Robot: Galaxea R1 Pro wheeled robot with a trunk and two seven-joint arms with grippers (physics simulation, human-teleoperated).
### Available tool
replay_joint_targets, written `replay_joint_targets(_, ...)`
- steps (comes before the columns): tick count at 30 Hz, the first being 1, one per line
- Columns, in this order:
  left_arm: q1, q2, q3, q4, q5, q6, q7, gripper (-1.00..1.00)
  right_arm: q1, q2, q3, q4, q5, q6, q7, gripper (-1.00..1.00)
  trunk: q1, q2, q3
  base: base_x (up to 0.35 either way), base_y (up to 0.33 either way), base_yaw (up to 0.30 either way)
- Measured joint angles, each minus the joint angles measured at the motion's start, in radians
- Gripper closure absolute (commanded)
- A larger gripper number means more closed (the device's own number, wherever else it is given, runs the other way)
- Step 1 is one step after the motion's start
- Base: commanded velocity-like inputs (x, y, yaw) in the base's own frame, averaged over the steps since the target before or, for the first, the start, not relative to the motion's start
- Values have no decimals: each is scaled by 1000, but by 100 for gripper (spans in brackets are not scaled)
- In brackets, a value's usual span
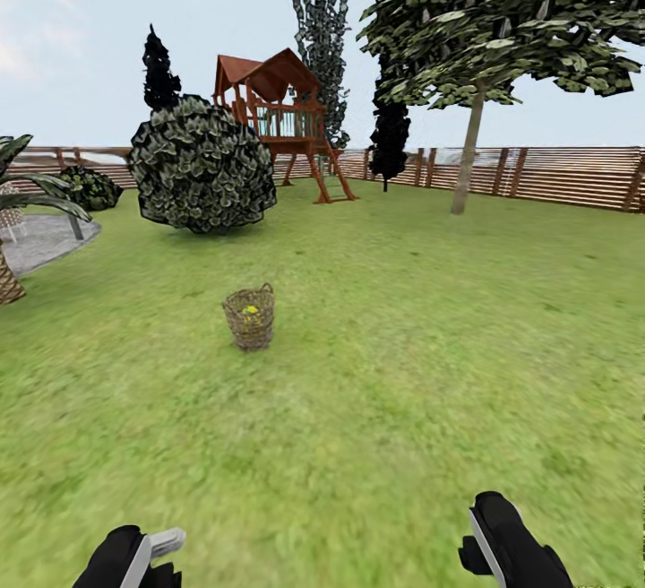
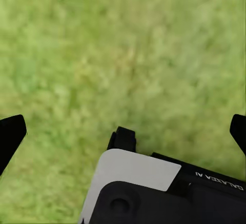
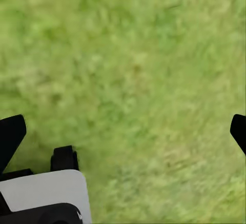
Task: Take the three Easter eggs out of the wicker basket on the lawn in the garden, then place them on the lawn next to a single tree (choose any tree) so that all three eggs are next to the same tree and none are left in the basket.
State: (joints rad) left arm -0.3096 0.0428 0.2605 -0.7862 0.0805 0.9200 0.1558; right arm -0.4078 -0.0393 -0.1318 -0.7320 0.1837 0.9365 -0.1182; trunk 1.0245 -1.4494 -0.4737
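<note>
A rounded brown open-weave wicker basket (image 1: 249, 317) with a small looped handle stands upright on the mottled green lawn (image 1: 403, 373), at about eleven o'clock ahead of the robot and well apart from both arms. Inside it shows a patch of bright yellow egg (image 1: 252, 309); how many eggs lie there cannot be told. At one o'clock, far off by the brown slatted wooden fence (image 1: 555, 176), rises the tree with a pale straight trunk (image 1: 468, 158) and blocky green canopy. The left tool (image 2: 123, 131) and right tool (image 3: 123, 131) both hang over bare grass, black fingertips spread wide, holding nothing.
</note>
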Motion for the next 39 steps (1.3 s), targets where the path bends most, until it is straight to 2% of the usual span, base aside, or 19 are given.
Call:
replay_joint_targets(22, 0, 2, 0, -1, 0, 0, 0, -100, 1, 0, 0, -1, 0, 1, 0, -100, 0, 0, -9, 260, 253, -285)
replay_joint_targets(26, 0, 16, 1, -3, 0, 0, -1, -100, 0, -1, 0, 0, 0, 1, 0, -100, 0, 0, -11, 263, 245, -109)
replay_joint_targets(32, 0, 24, 0, -2, 0, 0, -1, -100, 0, 0, 0, 1, 0, 1, -1, -100, 0, 0, -11, 276, 223, -13)
replay_joint_targets(35, 0, 45, -5, -2, -6, 1, -1, -100, 0, 1, 0, 3, 1, 1, -2, -100, 0, 0, -11, 290, 178, -1)
replay_joint_targets(37, 0, 76, -7, -1, -8, 1, -1, -100, 0, 0, 0, 5, 2, 1, -2, -100, 0, 0, -11, 296, 149, 0)
replay_joint_targets(38, 0, 106, -7, 2, -11, 2, -3, -100, 0, 0, 2, 8, 2, 1, -2, -100, 0, 0, -11, 307, 137, 0)
replay_joint_targets(39, 0, 125, -7, 3, -7, 2, -11, -100, 0, 1, 3, 9, 2, 1, -2, -100, 0, 0, -11, 318, 118, 0)
